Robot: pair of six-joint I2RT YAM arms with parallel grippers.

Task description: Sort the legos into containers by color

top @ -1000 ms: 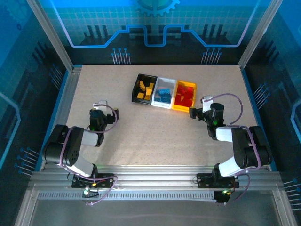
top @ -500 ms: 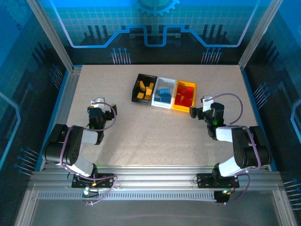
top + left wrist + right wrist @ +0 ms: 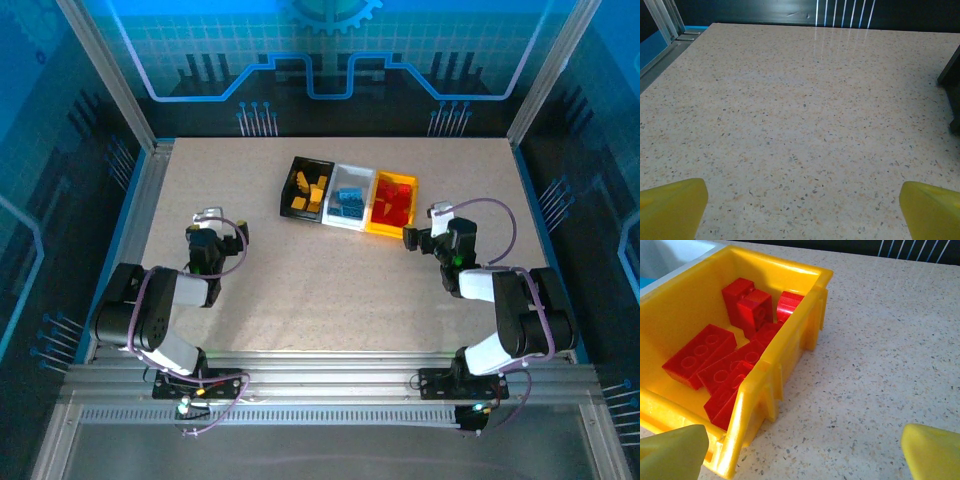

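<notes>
Near edge, bottom of the overhead frame: both arms are sitting folded low over the surface. The left fingers are poking in at the lower corners of the left wrist frame, standing spread wide and holding nothing, facing bare speckled top. The right fingers are likewise gaping wide and carrying nothing, pointing at the yellow bin just ahead without touching it.

Farther up, centre of the overhead frame: the three joined bins are lying in a row, with the black bin on the left, the white bin in the middle and the yellow on the right. Yellow-orange bricks are lying in the black one and blue bricks in the white. Red bricks are piling loosely in the yellow, some flat, some tilting on neighbours. Judging by this, the sort is looking done.

Handling, as I am judging it: the bricks are looking light, rigid and glossy, so likely slick. Pinching across the two flat side walls is looking best, since the studded tops are offering poor seating. Tilted ones are likely skidding under a glancing touch.
</notes>
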